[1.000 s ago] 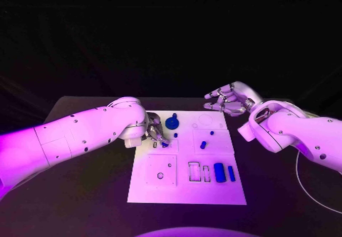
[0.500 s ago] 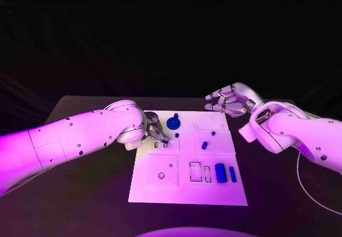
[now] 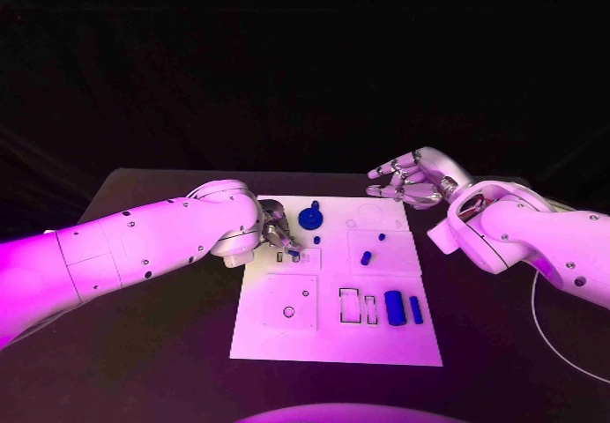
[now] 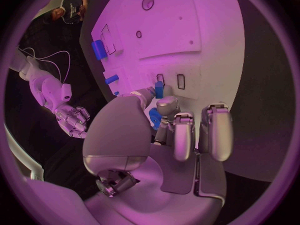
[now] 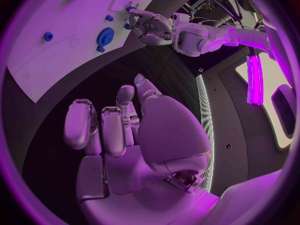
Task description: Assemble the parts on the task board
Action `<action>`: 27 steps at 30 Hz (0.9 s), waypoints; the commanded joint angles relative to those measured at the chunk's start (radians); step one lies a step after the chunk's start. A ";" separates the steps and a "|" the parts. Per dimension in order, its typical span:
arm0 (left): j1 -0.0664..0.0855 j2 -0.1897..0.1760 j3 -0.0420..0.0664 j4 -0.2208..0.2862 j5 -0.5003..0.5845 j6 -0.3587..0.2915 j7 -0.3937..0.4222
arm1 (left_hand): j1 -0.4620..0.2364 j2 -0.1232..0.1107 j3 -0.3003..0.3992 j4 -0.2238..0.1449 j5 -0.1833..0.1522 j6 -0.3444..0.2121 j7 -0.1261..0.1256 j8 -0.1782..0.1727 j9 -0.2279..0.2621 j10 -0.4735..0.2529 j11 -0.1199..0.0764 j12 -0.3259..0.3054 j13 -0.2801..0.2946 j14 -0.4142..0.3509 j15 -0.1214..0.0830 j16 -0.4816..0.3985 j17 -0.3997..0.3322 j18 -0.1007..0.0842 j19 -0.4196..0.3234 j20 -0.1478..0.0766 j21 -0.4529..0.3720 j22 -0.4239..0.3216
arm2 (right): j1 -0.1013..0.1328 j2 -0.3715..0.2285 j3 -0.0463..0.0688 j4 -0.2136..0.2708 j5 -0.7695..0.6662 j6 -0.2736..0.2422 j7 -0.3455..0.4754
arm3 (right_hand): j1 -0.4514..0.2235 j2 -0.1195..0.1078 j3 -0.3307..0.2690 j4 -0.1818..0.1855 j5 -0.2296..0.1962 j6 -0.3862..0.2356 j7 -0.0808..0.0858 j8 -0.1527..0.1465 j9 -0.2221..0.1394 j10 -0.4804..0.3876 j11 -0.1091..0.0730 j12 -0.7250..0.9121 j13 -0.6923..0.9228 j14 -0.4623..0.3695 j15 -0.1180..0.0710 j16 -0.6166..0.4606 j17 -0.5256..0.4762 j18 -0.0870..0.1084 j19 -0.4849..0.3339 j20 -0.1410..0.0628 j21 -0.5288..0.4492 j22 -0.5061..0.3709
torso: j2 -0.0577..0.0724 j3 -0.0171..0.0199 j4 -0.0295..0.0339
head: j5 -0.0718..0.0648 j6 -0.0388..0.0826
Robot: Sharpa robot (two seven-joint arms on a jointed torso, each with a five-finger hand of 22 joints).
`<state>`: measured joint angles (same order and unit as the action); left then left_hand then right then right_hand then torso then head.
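Task board, a white plate, lies flat mid-bench. Nearest, blue bars rest beside outlined slots. Midway, the left hand pinches a small blue piece over a slot at the board's left edge, apparently to seat it. Farther back, by the board's back right corner, the right hand hovers empty, fingers loosely curled, seemingly waiting.

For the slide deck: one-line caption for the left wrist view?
Left hand pinches a small blue part over a slot on the white task board.
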<state>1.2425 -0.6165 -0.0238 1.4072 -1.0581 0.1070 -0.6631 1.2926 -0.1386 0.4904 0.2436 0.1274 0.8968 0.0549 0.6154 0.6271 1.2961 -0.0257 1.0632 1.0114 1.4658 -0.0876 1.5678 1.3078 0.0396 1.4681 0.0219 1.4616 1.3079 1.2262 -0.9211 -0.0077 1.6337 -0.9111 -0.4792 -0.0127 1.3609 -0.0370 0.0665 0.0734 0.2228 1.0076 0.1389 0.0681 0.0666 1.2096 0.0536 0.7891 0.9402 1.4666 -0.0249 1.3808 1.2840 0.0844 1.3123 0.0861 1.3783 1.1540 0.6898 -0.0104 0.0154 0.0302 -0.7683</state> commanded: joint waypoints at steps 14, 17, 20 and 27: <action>-0.003 -0.006 -0.001 0.007 -0.034 0.082 0.003 | -0.032 -0.001 0.190 -0.174 0.004 0.006 -0.009 0.010 0.006 0.003 -0.002 -0.016 -0.020 0.105 0.000 0.003 0.263 -0.002 0.044 0.000 -0.010 0.116 | -0.001 0.002 0.000 -0.001 -0.008 0.021 -0.001 | -0.005 0.008 -0.002 0.009 0.009 0.002 0.002 0.002 0.000 -0.007 -0.003 -0.010 -0.005 0.041 0.002 -0.009 -0.003 0.008 -0.011 0.001 -0.007 -0.005 | 0.000 0.0010 0.0002 | 0.000 -0.007; -0.003 -0.004 -0.001 0.007 -0.034 0.075 0.004 | -0.034 -0.001 0.190 -0.174 0.004 0.006 -0.009 0.011 0.007 0.003 -0.002 -0.018 -0.022 0.105 0.000 0.003 0.263 -0.002 0.044 0.000 -0.009 0.117 | -0.001 0.003 -0.001 -0.001 -0.008 0.022 -0.001 | -0.005 0.008 -0.002 0.009 0.009 0.002 0.002 0.002 0.000 -0.007 -0.003 -0.010 -0.005 0.041 0.002 -0.009 -0.003 0.008 -0.011 0.001 -0.007 -0.005 | 0.000 -0.0001 -0.0004 | 0.000 -0.007; -0.004 -0.003 -0.001 0.007 -0.034 0.072 0.004 | -0.037 -0.001 0.191 -0.174 0.004 0.007 -0.010 0.011 0.007 0.004 -0.003 -0.016 -0.021 0.105 0.000 0.003 0.263 -0.002 0.044 0.000 -0.010 0.116 | -0.001 0.003 -0.001 -0.001 -0.009 0.023 -0.001 | -0.005 0.008 -0.002 0.009 0.009 0.002 0.002 0.002 0.000 -0.007 -0.003 -0.010 -0.005 0.041 0.002 -0.009 -0.003 0.008 -0.011 0.001 -0.007 -0.005 | 0.001 0.0005 -0.0009 | 0.000 -0.008; -0.004 0.004 -0.001 0.002 -0.034 0.080 0.004 | -0.043 -0.001 0.193 -0.174 0.003 0.008 -0.011 0.012 0.008 0.006 -0.003 -0.016 -0.021 0.105 -0.001 0.003 0.263 -0.002 0.045 -0.001 -0.008 0.118 | -0.001 0.003 -0.001 0.000 -0.010 0.025 -0.002 | -0.006 0.008 -0.003 0.011 0.010 0.001 0.002 0.001 0.000 -0.006 -0.003 -0.010 -0.007 0.041 0.002 -0.010 -0.004 0.008 -0.011 0.001 -0.008 -0.006 | 0.000 0.0007 0.0000 | -0.001 -0.011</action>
<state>1.2395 -0.6146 -0.0237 1.4100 -1.0835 0.1651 -0.6599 1.2556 -0.1466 0.5235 0.2216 0.1266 0.9021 0.0497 0.6217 0.6347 1.2959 -0.0255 1.0506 0.9901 1.4658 -0.0875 1.5678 1.3075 0.0397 1.4683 0.0218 1.4558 1.3078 1.2260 -0.9187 -0.0084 1.6324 -0.9123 -0.4685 -0.0143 1.3607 -0.0368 0.0638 0.0761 0.2267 1.0075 0.1389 0.0681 0.0666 1.2097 0.0537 0.7838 0.9346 1.4666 -0.0248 1.3749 1.2807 0.0843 1.3087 0.0899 1.3747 1.1500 0.6901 -0.0098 0.0148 0.0306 -0.7772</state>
